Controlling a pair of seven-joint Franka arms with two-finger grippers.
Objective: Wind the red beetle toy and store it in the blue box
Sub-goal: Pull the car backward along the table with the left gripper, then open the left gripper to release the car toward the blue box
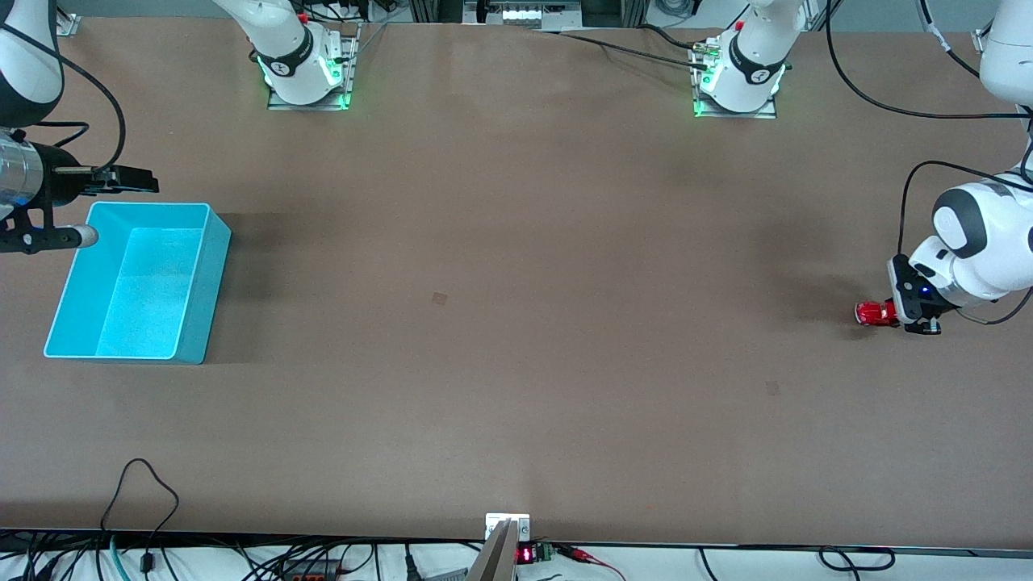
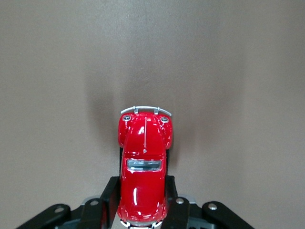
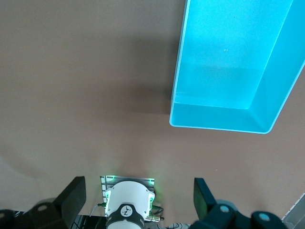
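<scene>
**Beetle in our left fingers, box at the other end**

Our left fingers (image 2: 174,212) are clamped on the flanks of the beetle (image 2: 143,164) at its rear half, with its long axis running straight out from the left gripper (image 1: 908,311) and its nose pointing away from the wrist. The toy sits low at the tabletop (image 1: 516,323), at the left arm's end; whether its wheels touch we cannot tell. The box (image 1: 77,323) stands well apart, at the right arm's end, open and empty. Our right gripper (image 3: 138,198) waits, spread wide, by the box's rim. We judge the winding pull should run along the beetle's axis, then a long carry toward the box
</scene>
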